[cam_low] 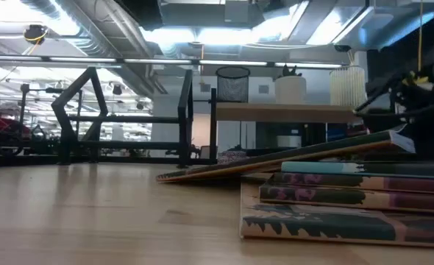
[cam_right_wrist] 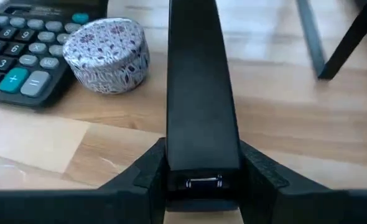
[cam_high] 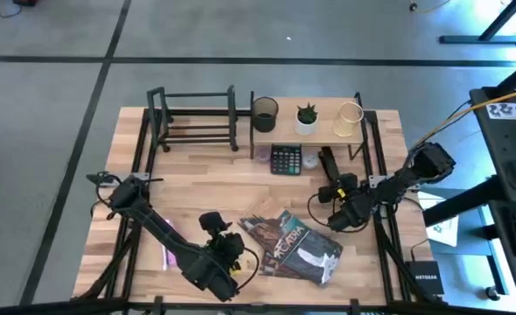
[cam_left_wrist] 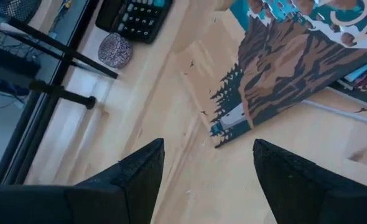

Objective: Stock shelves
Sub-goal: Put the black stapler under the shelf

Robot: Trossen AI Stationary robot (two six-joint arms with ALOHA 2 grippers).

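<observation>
A black metal-bar rack (cam_high: 192, 118) stands at the table's far left. Beside it stands a light-wood shelf (cam_high: 319, 133) that carries a mesh cup (cam_high: 265, 112), a small plant (cam_high: 306, 116) and a pale jar (cam_high: 349, 118). A pile of books (cam_high: 293, 245) lies near the front; its top book (cam_low: 298, 158) rests tilted on the stack. My left gripper (cam_high: 232, 248) hovers open over bare wood beside that book's corner (cam_left_wrist: 224, 134). My right gripper (cam_high: 337, 188) is shut on a long black oblong object (cam_high: 330, 166) in front of the shelf. My right gripper pinches the black oblong object by its two long sides at its near end (cam_right_wrist: 202, 168), one finger (cam_right_wrist: 147, 171) on each side. The fingers come from the table's near right and lie along the object. Whether the object rests on the table, I cannot tell.
A black calculator (cam_high: 286, 159) and a small round patterned tin (cam_right_wrist: 107, 55) lie on the table just left of the black object. The shelf's thin black uprights (cam_right_wrist: 311, 37) stand close by. Bare wood (cam_high: 197, 184) lies between the rack and the books.
</observation>
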